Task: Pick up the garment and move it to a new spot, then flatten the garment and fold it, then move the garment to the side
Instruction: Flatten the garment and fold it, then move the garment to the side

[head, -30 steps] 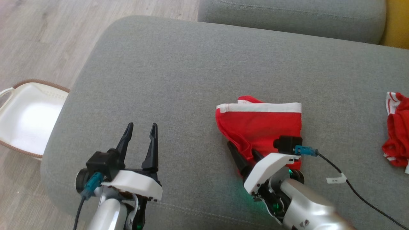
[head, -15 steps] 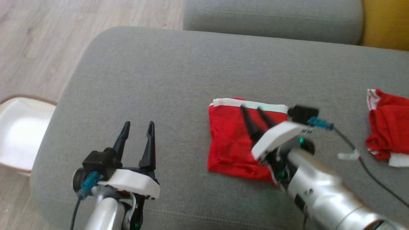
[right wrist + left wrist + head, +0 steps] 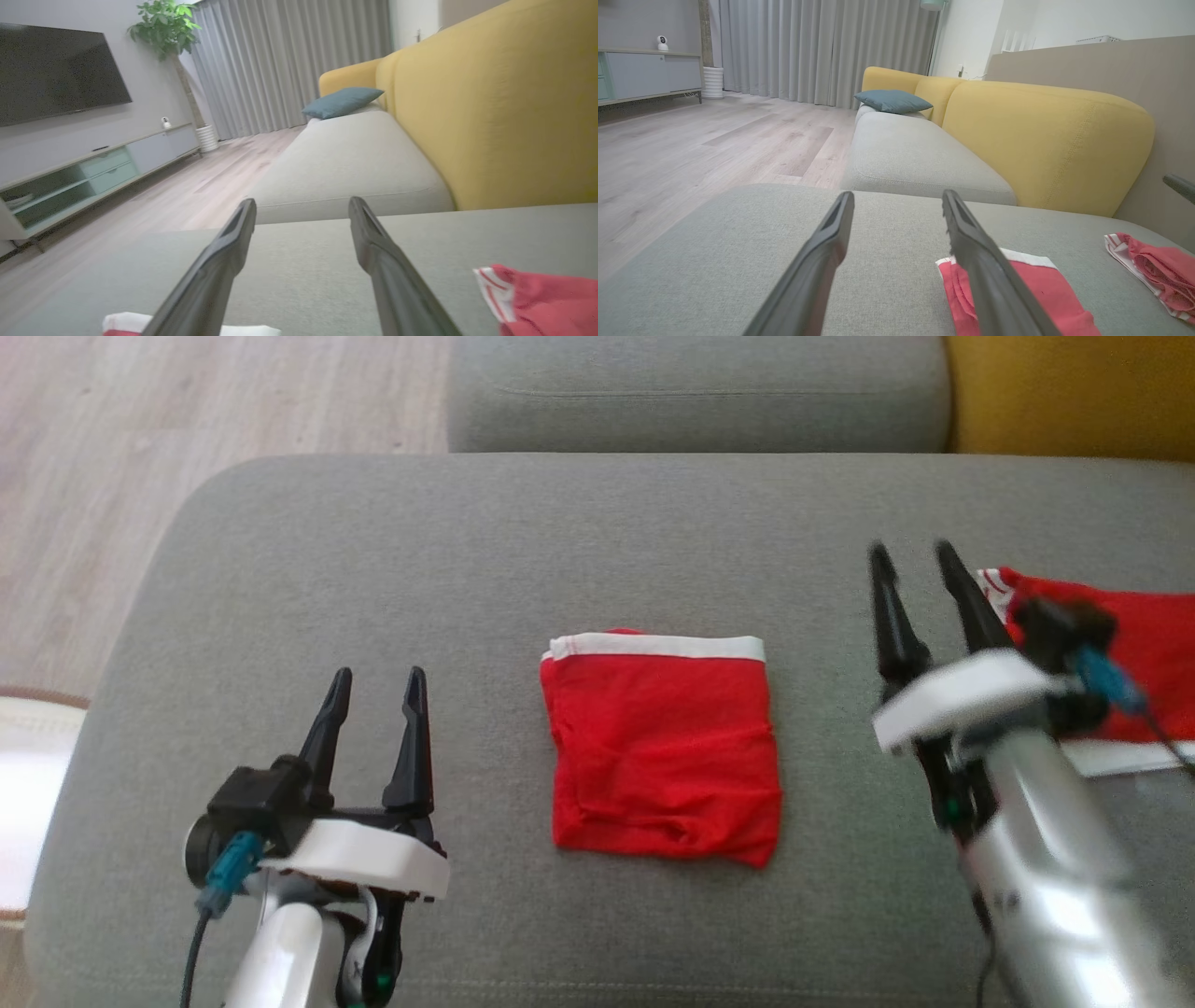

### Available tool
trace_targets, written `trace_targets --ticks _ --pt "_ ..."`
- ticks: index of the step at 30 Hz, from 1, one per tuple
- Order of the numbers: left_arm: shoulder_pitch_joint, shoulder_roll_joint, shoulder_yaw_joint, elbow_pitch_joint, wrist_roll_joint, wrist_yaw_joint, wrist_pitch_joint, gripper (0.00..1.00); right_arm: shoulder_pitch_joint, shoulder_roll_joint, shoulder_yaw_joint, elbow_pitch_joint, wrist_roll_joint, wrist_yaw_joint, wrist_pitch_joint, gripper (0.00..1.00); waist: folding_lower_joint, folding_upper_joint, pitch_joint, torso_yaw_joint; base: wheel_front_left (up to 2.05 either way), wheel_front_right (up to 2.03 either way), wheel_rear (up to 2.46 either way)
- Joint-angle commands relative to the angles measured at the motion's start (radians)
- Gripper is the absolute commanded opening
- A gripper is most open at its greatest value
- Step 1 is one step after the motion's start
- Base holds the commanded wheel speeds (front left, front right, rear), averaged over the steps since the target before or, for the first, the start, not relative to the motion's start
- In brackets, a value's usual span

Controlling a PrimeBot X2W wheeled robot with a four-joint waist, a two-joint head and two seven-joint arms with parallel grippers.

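One folded garment (image 3: 663, 747) between left claw (image 3: 376, 674) and right claw (image 3: 911, 551), both wide, empty, red cloth (image 3: 1144, 644) beside latter.

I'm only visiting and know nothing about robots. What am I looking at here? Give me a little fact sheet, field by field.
Surface: grey sofa seat
Folded garment: red with a white band, lying flat mid-seat
Left fingers: open, holding nothing, to the garment's left
Right fingers: open, holding nothing, to the garment's right
Second red garment: crumpled, at the seat's right end
Basket: white, on the floor at the left edge
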State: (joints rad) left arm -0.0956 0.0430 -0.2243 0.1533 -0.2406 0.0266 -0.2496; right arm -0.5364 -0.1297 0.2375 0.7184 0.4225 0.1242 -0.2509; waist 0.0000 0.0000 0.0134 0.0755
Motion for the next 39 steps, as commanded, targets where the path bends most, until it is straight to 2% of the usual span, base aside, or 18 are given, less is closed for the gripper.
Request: trace_targets --ticks 1,4,7,14,29,39 --pt "-0.054 0.007 0.037 -0.044 -0.004 0.003 -0.012 1.0 0.06 0.037 -0.048 -0.107 -0.088 0.007 -0.011 1.0 0.0 0.0 0.001 -0.016 0.0 0.0 0.0" --pt "-0.05 0.007 0.039 -0.053 -0.013 0.003 -0.012 1.0 0.164 0.064 -0.121 -0.232 -0.217 0.007 -0.011 1.0 0.0 0.0 0.001 -0.03 0.0 0.0 0.0" --pt "-0.042 0.007 0.042 -0.056 -0.016 0.003 -0.012 1.0 0.247 0.077 -0.166 -0.327 -0.279 0.007 -0.011 1.0 0.0 0.0 0.0 -0.04 0.0 0.0 0.0" --pt "-0.015 0.007 0.049 -0.062 -0.023 -0.001 -0.012 1.0 0.367 0.079 -0.146 -0.44 -0.267 0.007 -0.011 1.0 0.0 0.0 0.003 -0.052 0.0 0.0 0.0" --pt "-0.012 0.007 0.043 -0.067 -0.028 -0.014 -0.012 1.0 0.397 0.079 -0.146 -0.455 -0.247 0.007 0.004 1.0 0.0 0.0 0.036 -0.048 0.0 0.0 0.0" --pt "-0.055 0.007 0.013 -0.061 -0.038 -0.021 -0.012 1.0 0.312 0.079 -0.05 -0.348 -0.129 0.007 0.181 1.0 0.0 0.0 0.121 0.019 0.0 0.0 0.0"
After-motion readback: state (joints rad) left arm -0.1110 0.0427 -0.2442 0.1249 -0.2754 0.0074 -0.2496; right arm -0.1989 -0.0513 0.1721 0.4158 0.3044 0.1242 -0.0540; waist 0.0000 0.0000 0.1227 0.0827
